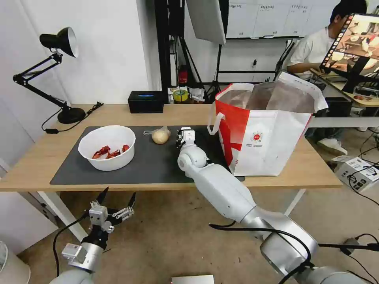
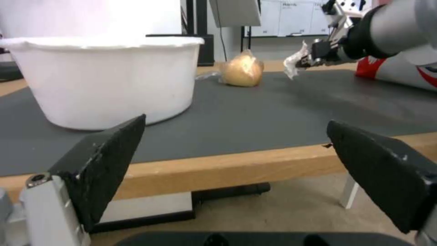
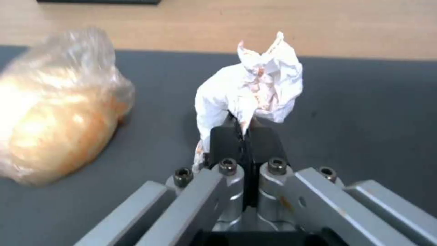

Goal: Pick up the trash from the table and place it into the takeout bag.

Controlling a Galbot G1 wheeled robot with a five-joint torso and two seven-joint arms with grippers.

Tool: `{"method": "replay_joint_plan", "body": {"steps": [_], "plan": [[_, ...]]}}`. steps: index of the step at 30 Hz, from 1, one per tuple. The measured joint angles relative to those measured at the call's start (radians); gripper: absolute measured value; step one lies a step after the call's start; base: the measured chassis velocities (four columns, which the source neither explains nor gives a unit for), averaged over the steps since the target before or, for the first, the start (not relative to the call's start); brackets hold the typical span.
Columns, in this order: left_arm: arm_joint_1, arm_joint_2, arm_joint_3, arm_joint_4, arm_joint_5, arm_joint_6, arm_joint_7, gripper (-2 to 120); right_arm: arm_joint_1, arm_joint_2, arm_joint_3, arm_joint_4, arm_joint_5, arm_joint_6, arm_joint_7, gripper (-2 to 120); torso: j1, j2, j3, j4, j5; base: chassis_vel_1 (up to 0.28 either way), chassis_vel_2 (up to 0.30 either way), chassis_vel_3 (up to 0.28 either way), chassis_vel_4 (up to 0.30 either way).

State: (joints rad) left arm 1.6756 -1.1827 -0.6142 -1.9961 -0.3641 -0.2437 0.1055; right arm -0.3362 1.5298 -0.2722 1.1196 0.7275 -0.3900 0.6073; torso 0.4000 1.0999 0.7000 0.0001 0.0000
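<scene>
The crumpled white tissue (image 3: 255, 90) is pinched in the right gripper (image 3: 243, 128) above the dark grey mat (image 1: 158, 165), needing carriage right to the white-and-red fabric takeout bag (image 1: 264, 138); the left gripper (image 1: 117, 199) hangs open near the table's (image 1: 35, 157) front edge.

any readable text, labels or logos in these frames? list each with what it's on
No text is legible.
Takeout bag: small round red logo with lines of tiny print under it, too small to read.
Papers on the back wall: print too small to read.
Black box: blue mark, no legible words.
</scene>
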Motion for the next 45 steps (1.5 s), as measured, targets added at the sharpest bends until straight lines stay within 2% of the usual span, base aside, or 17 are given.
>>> {"method": "replay_joint_plan", "body": {"steps": [10,16,24,26,31,35,45], "plan": [[-0.004,0.002,-0.001,-0.006,-0.01,0.0,0.0,100,-0.027,-0.094,-0.032,0.156,-0.036,0.035,0.02,0,0.0,0.0,0.0,-0.0001,0.0,0.0,0.0,0.0,0.0],[-0.006,0.001,-0.003,-0.007,-0.012,0.002,0.0,100,-0.077,-0.18,-0.057,0.341,-0.043,0.056,0.041,0,0.0,0.0,0.0,-0.0002,0.0002,0.0,0.0,0.0,0.0],[0.0,-0.005,-0.007,-0.009,-0.013,0.002,-0.001,100,-0.124,-0.241,-0.066,0.477,-0.077,0.083,0.039,0,0.0,0.0,0.0,-0.0002,0.0,0.0,0.0,0.0,0.0],[0.007,-0.006,-0.008,-0.011,-0.013,0.002,-0.001,100,-0.157,-0.269,-0.061,0.543,-0.095,0.096,0.025,0,0.0,0.0,0.0,0.0,0.0,0.0,0.0,0.0,0.0],[0.01,-0.007,-0.009,-0.014,-0.011,0.002,-0.001,100,-0.192,-0.309,-0.053,0.62,-0.136,0.113,-0.015,0,0.0,0.0,0.0,-0.0001,0.0001,0.0,0.0,0.0,0.0],[0.011,-0.009,-0.01,-0.018,-0.009,0.002,-0.002,100,-0.236,-0.346,-0.024,0.679,-0.187,0.148,-0.058,0,0.0,0.0,0.0,-0.0001,0.0001,0.0,0.0,0.0,0.0],[0.006,-0.01,-0.008,-0.022,-0.008,0.0,-0.003,100,-0.347,-0.45,0.152,0.847,-0.23,0.24,-0.149,0,0.0,0.0,0.0,-0.0002,0.0002,0.0,0.0,0.0,0.0]]}}
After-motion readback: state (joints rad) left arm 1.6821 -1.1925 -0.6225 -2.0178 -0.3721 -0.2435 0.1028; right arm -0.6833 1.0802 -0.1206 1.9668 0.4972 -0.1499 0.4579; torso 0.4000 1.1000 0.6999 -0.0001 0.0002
